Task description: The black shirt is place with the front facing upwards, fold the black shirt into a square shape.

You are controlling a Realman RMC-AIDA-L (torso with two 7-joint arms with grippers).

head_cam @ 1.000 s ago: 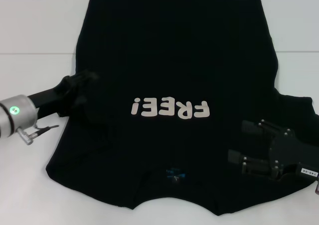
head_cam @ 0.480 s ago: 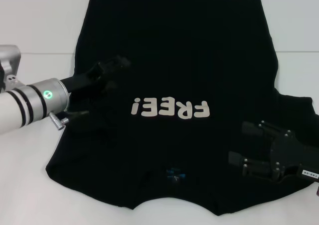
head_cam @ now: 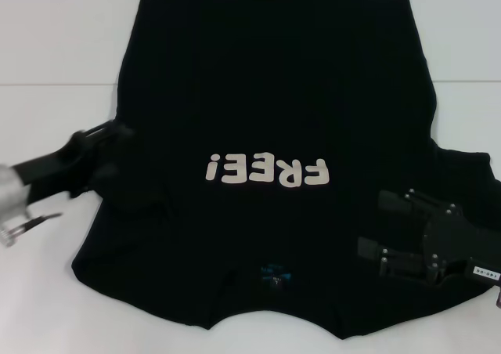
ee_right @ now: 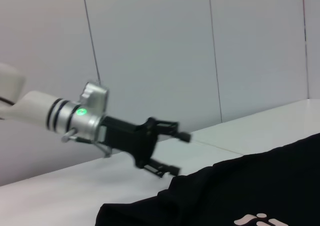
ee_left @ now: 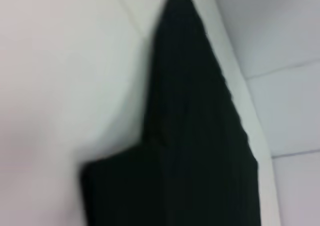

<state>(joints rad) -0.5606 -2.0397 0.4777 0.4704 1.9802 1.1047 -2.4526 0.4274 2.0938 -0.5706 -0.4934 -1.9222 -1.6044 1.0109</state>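
The black shirt (head_cam: 266, 80) lies spread flat on the white table (head_cam: 55, 41), front up. Its off-white "FREE!" lettering (head_cam: 266, 170) reads upside down and the blue neck label (head_cam: 274, 274) is nearest me. My left gripper (head_cam: 109, 149) hovers at the shirt's left edge, open and holding nothing. The right wrist view shows the left gripper (ee_right: 179, 153) just above the shirt (ee_right: 240, 196). My right gripper (head_cam: 385, 225) rests open over the shirt's right shoulder area, near the sleeve (head_cam: 470, 174). In the left wrist view only a strip of the shirt (ee_left: 190, 136) shows.
Bare white tabletop (head_cam: 39, 291) surrounds the shirt on the left and front, and a thin seam line (head_cam: 55, 84) crosses it. Pale wall panels (ee_right: 150, 46) stand behind the table in the right wrist view.
My left gripper reached in over the shirt towards the lettering, then drew back left to the shirt's edge. The shirt and my right gripper have stayed put.
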